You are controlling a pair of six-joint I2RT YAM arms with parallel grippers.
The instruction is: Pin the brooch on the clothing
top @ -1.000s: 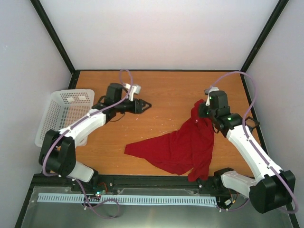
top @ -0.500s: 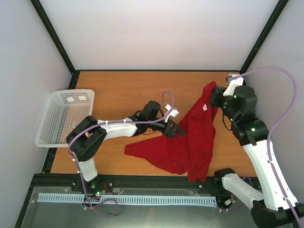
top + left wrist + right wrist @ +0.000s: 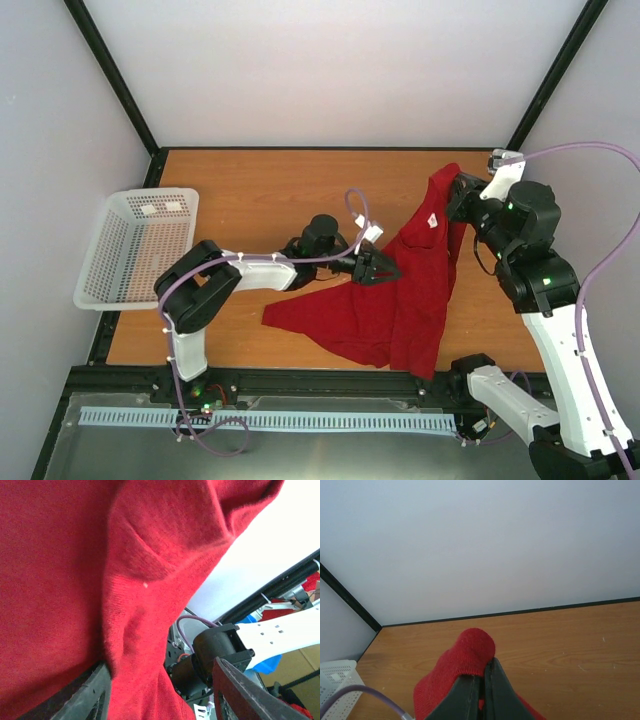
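The red T-shirt (image 3: 400,300) hangs from my right gripper (image 3: 458,190), which is shut on a fold near its collar; the lower part lies spread on the table. A small white label (image 3: 432,222) shows near the top. In the right wrist view the jaws (image 3: 484,672) pinch a red fold (image 3: 470,652). My left gripper (image 3: 385,268) is open against the raised middle of the shirt. In the left wrist view red cloth (image 3: 60,580) fills the left and middle of the frame and hangs partly between the spread fingers (image 3: 160,680). No brooch shows in any view.
A white mesh basket (image 3: 135,245) stands at the table's left edge. The wooden table (image 3: 250,190) is walled by pale panels at the back and sides. The right arm's base (image 3: 215,650) shows behind the cloth in the left wrist view.
My left arm swung from the back left across to the shirt's middle. My right gripper lifted the shirt's top up and toward the back right.
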